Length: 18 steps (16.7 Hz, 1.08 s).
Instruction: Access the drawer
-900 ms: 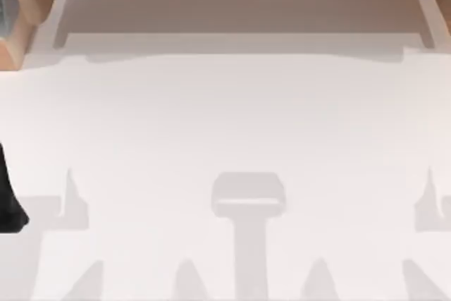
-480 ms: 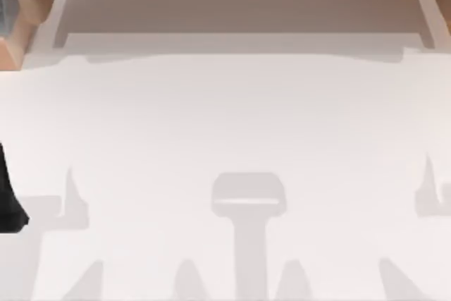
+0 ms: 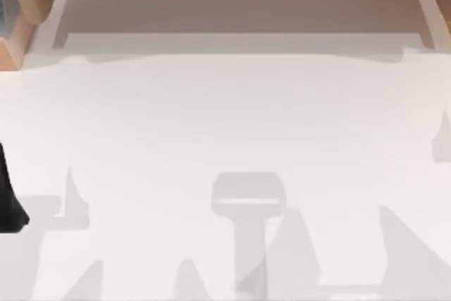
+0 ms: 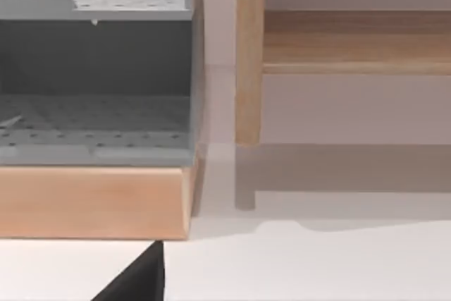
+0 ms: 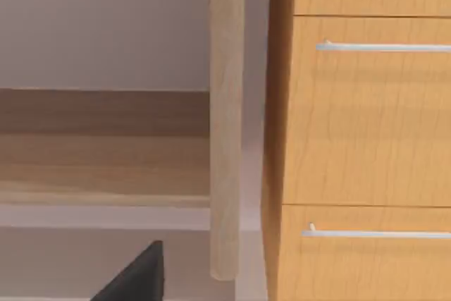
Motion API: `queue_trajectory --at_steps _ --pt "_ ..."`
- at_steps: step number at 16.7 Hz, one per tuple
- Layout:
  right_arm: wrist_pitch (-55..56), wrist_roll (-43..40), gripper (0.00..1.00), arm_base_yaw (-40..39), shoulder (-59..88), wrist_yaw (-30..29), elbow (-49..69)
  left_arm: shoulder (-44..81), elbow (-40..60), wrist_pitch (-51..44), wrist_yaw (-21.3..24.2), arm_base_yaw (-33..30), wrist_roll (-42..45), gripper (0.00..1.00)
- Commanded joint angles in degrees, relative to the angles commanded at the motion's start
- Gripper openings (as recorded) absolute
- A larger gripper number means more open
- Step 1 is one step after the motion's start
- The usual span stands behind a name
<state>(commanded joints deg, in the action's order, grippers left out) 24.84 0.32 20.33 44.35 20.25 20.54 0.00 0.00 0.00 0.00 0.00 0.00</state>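
Little of either hand can be made out. A dark part of the left arm [image 3: 10, 199] is cut off at the tabletop's [image 3: 225, 125] left edge, and whether either hand is spread or pressed together cannot be told. The right wrist view faces a wooden drawer cabinet [image 5: 363, 132], its drawer fronts flush, each with a slim metal handle [image 5: 384, 47]. The left wrist view faces a grey perforated shelf unit [image 4: 95, 89] on a wooden base.
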Motion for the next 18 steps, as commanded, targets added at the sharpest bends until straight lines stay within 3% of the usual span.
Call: queue_trajectory --at_steps 6,13,18 --pt "8.1 0.6 1.0 7.0 15.5 6.6 6.7 0.0 0.0 0.0 0.0 0.0 0.0 1.0" --pt "8.8 -0.1 1.0 7.0 16.5 6.8 7.1 0.0 0.0 0.0 0.0 0.0 0.0 1.0" --pt "15.2 -12.3 1.0 6.9 27.9 7.4 13.4 0.0 0.0 0.0 0.0 0.0 0.0 1.0"
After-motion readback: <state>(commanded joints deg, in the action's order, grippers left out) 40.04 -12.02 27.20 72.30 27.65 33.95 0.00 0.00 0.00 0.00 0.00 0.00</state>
